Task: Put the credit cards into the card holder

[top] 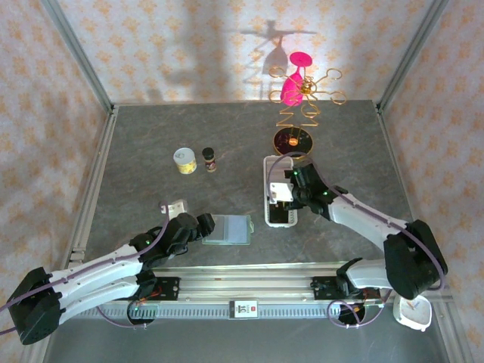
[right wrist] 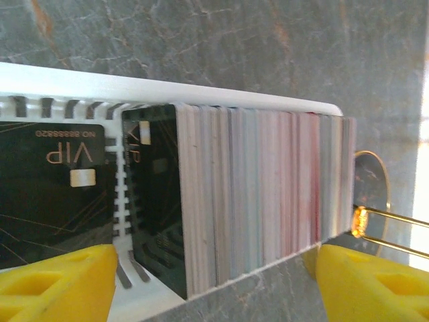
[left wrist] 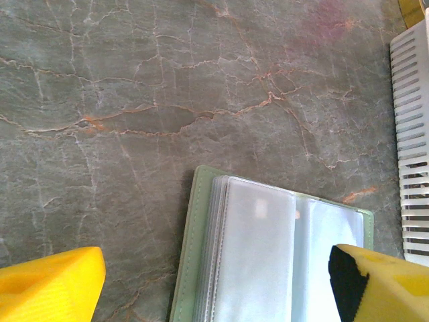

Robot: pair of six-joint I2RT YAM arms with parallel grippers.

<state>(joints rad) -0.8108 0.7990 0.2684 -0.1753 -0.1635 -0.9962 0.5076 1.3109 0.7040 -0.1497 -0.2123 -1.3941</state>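
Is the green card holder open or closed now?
Open. The card holder lies spread on the table, clear plastic sleeves facing up. Whether any sleeve holds a card, cannot tell.

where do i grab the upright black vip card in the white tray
Likely its upper edge, from above: the upright black card stands on edge against the stack in the white tray, only its face toward the flat VIP card free, so one finger goes there.
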